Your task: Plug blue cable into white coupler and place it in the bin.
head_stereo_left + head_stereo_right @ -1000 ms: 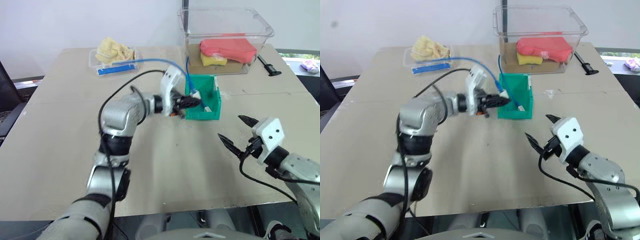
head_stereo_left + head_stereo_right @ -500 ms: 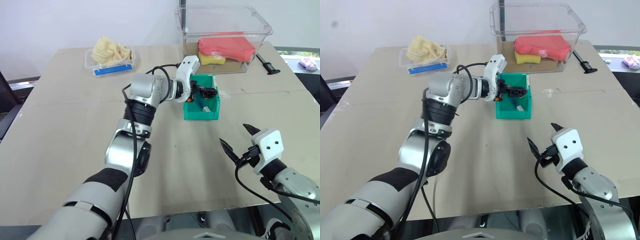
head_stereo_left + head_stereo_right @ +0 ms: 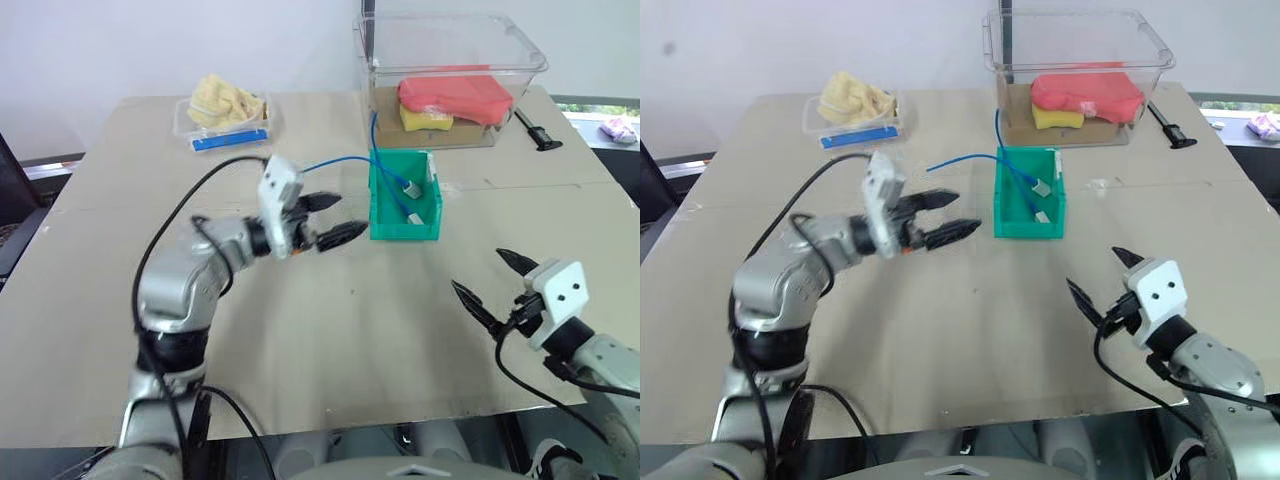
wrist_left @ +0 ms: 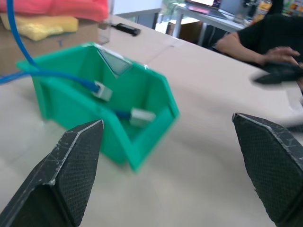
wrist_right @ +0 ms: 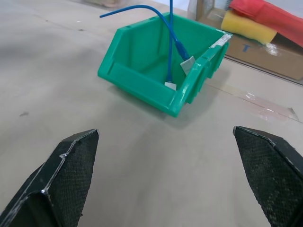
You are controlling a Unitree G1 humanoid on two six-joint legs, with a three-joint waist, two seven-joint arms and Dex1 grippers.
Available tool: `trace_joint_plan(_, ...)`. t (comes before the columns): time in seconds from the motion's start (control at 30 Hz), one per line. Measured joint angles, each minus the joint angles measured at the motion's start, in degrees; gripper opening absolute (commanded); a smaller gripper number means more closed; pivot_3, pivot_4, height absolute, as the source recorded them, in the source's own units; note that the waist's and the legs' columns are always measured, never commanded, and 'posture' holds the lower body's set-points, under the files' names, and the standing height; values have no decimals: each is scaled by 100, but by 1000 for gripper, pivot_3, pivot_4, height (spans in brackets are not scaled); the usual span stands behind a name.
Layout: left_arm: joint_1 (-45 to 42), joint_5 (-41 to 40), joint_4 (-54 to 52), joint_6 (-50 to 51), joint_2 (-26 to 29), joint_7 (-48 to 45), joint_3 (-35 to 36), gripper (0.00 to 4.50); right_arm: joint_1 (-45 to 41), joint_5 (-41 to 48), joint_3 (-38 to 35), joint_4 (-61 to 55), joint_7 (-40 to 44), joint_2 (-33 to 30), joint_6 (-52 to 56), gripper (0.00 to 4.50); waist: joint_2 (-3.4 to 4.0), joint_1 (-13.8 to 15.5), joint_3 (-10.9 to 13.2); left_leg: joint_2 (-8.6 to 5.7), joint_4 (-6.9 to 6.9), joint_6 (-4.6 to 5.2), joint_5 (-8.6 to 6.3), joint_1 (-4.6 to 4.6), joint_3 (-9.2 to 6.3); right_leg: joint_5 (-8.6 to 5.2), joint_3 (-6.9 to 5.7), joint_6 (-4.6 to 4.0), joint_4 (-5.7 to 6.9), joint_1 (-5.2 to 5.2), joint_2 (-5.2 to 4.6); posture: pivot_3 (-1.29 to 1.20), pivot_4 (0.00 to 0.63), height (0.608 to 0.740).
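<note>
The left gripper point(image 3: 334, 219) hangs above the beige, matte tabletop point(image 3: 330, 330) with its two black fingers spread wide and nothing between them. Just past its fingertips stands the small teal-green plastic bin point(image 3: 404, 199), apart from the fingers. The thin bright-blue cable point(image 3: 345, 161) lies partly inside that bin: two pale plug ends rest within its walls, one of them likely the tiny white coupler point(image 4: 141, 115), though which end is the block cannot be told. From the bin the cable loops out over the rim, passing above and beyond the left gripper's fingers, and another stretch rises toward the large clear plastic tub point(image 3: 450, 75) behind the bin.

The right gripper point(image 3: 492, 285) hovers over bare tabletop near the table's front edge, fingers likewise parted as far as they go, gripping nothing. The bin sits well ahead of it and toward the left gripper's side; in the right wrist view the bin's lowered lip point(image 5: 137, 84) faces off to the left of this gripper.

The tub holds a red cushion-like pad point(image 3: 455, 98) on a yellow sponge point(image 3: 425, 120) over a brown cardboard piece. A small black clamp-like tool point(image 3: 538, 132) lies beside the tub. Far beyond the left gripper, a shallow clear tray point(image 3: 222, 118) carries a crumpled yellow cloth point(image 3: 228, 99) and a flat blue strip. The tabletop shows faint seams and tape marks. A plain white wall point(image 3: 150, 45) backs the table. In the left wrist view a person's arm in a dark sleeve point(image 4: 265, 40) rests at another table beyond.
</note>
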Motion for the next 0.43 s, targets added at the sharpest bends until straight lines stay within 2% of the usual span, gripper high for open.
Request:
trace_joint_plan(0.1,973,-51,-286,-500,269,-246,205,4466,247,293,-442,267,530,-338,-219,4500,1,-14,0,5,-2,26,-15,6,4,-1,2,-1,-1,4,1,0,150,740)
trace_joint_plan(0.27,1974,-60,-502,-948,626,-416,535,4466,560,484,-996,691,1075,-686,-419,4500,1,-4,0,12,1,35,-20,15,15,-2,-4,-2,-3,19,2,0,150,740)
trace_joint_plan(0.43,2894,-33,-508,-1507,800,-573,809,4466,873,579,-1318,983,1385,-827,-549,4500,2,0,2,20,-3,49,-30,65,22,-28,-3,-2,-13,70,0,0,150,740)
